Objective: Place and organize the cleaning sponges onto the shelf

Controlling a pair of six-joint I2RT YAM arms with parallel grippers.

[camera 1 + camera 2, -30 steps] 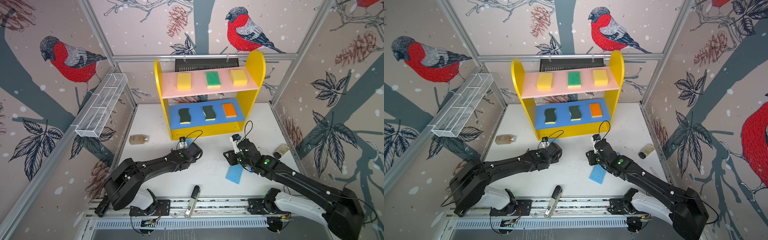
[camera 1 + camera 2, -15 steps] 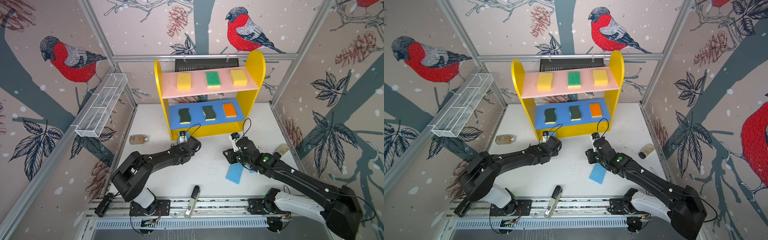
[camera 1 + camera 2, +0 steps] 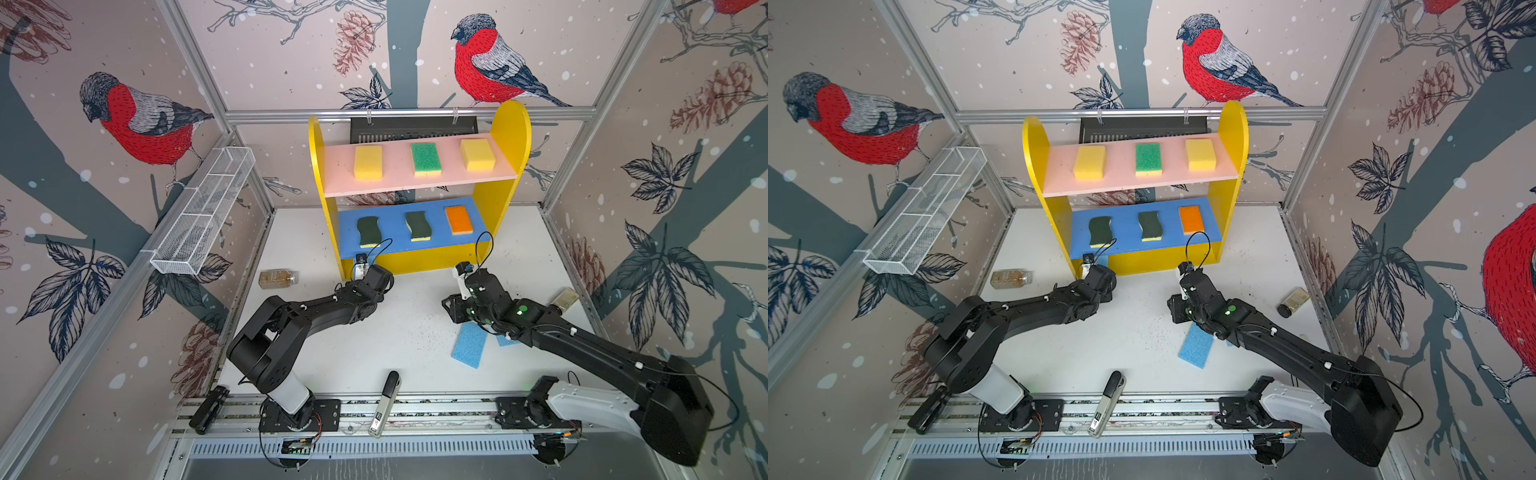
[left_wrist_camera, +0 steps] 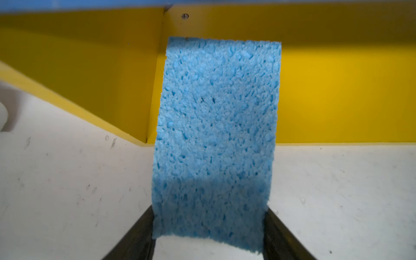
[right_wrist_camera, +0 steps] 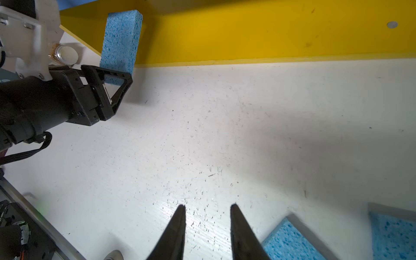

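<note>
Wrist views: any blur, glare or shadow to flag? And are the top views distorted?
Left wrist: the held blue sponge is sharp, its near end shadowed, the left gripper's fingers soft. Right wrist: glare on the table by the right gripper, whose fingers are defocused; broad soft shadow beyond. Both top views: even light, wide-angle look, frame posts splaying outward.

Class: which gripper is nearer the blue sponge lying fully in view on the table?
Right. The right gripper, fingers open, hovers just beside the flat blue sponge; the left gripper is farther off at the shelf, holding another blue sponge.
</note>
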